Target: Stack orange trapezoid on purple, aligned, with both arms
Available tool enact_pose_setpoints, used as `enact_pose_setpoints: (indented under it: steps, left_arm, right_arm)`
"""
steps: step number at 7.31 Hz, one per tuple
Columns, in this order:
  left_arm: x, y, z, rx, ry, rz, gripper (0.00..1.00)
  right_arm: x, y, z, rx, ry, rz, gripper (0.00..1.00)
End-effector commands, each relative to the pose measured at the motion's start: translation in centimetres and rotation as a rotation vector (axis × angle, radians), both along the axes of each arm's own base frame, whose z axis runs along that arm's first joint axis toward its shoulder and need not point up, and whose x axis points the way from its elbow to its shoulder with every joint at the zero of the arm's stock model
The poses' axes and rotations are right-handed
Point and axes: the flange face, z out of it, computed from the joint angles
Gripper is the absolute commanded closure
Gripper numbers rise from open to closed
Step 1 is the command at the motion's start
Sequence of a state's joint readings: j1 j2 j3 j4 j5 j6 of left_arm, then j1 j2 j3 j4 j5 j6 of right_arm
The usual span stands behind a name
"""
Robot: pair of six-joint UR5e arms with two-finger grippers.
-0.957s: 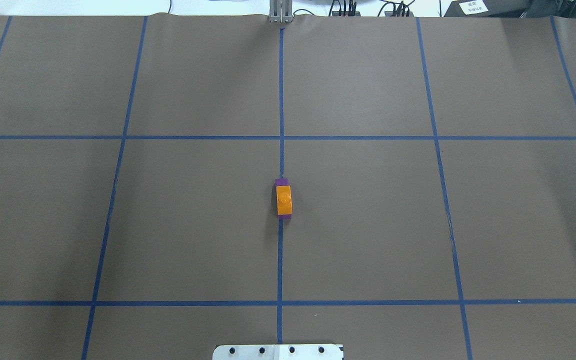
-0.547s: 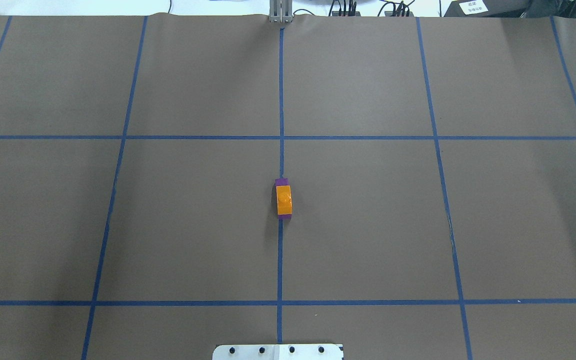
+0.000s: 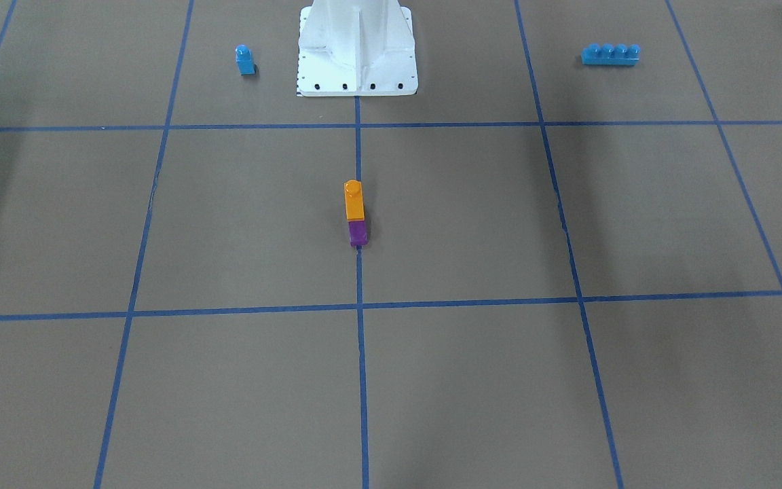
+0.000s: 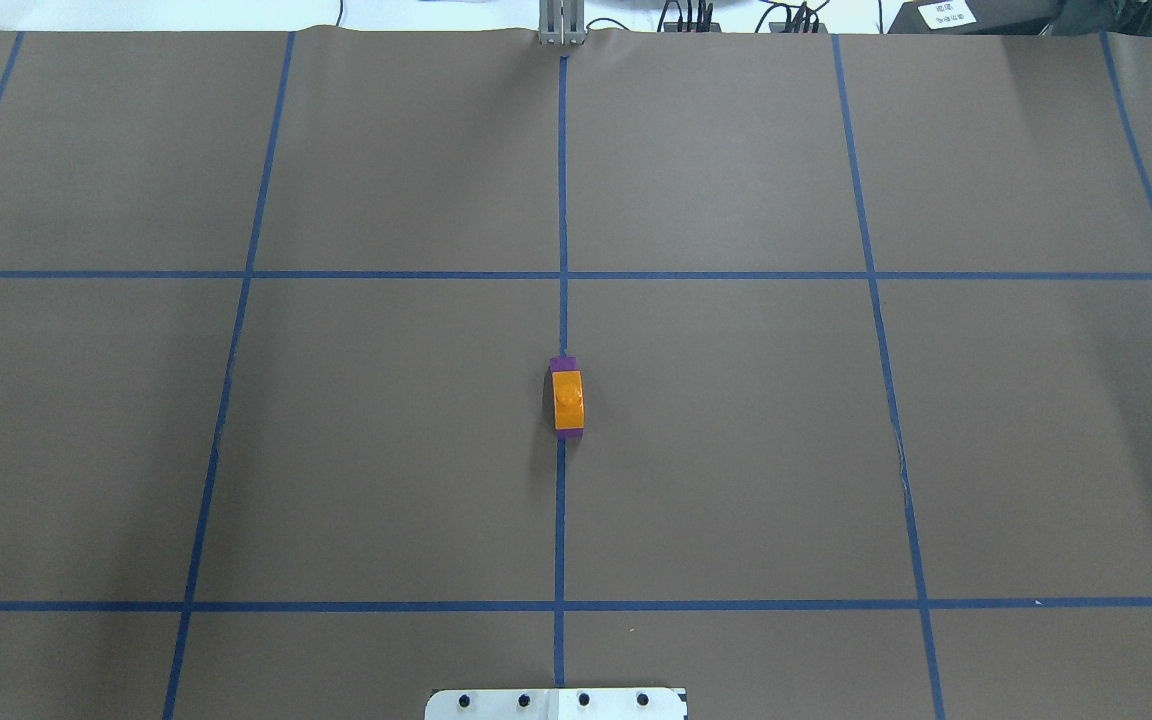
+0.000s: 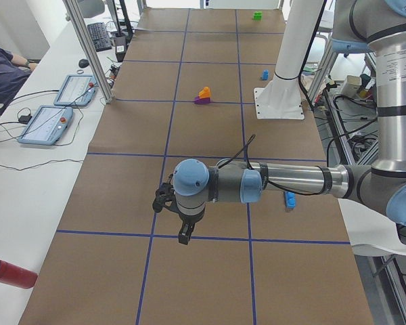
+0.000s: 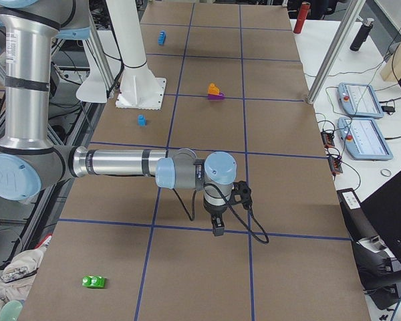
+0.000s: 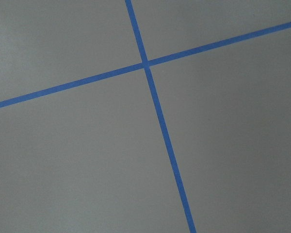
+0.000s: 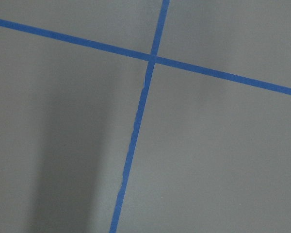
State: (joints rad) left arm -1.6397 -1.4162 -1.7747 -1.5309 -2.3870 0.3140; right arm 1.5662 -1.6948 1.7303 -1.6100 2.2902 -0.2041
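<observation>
The orange trapezoid (image 4: 568,398) sits on top of the purple (image 4: 564,363) at the table's middle, on the centre tape line. From the front the orange trapezoid (image 3: 354,200) lines up over the purple (image 3: 358,233). Nothing touches the stack. My left gripper (image 5: 183,235) hangs over bare paper far from it, seen only in the exterior left view. Only the exterior right view holds my right gripper (image 6: 218,229), equally far away. I cannot tell if either is open or shut. Both wrist views show only brown paper and blue tape.
A small blue one-stud block (image 3: 245,60) and a long blue brick (image 3: 610,54) lie either side of the white robot base (image 3: 357,78). A green block (image 6: 93,281) lies near the right end. Teach pendants (image 5: 57,115) and a person's sleeve (image 5: 3,68) are beside the table.
</observation>
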Motion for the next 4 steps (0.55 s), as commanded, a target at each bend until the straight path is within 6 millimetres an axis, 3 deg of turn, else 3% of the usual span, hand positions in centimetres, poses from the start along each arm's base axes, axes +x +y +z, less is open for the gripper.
enact_pose_setpoints:
  steps: [1, 4]
  left_arm:
    - [-0.01, -0.05, -0.05, 0.002, 0.0, 0.0, 0.0]
    - [0.05, -0.1, 0.26, -0.005, 0.0, 0.002, 0.0]
  right_arm:
    - [0.0, 0.08, 0.01, -0.002, 0.0, 0.001, 0.0]
    - [-0.02, 0.27, -0.04, -0.002, -0.003, 0.001, 0.0]
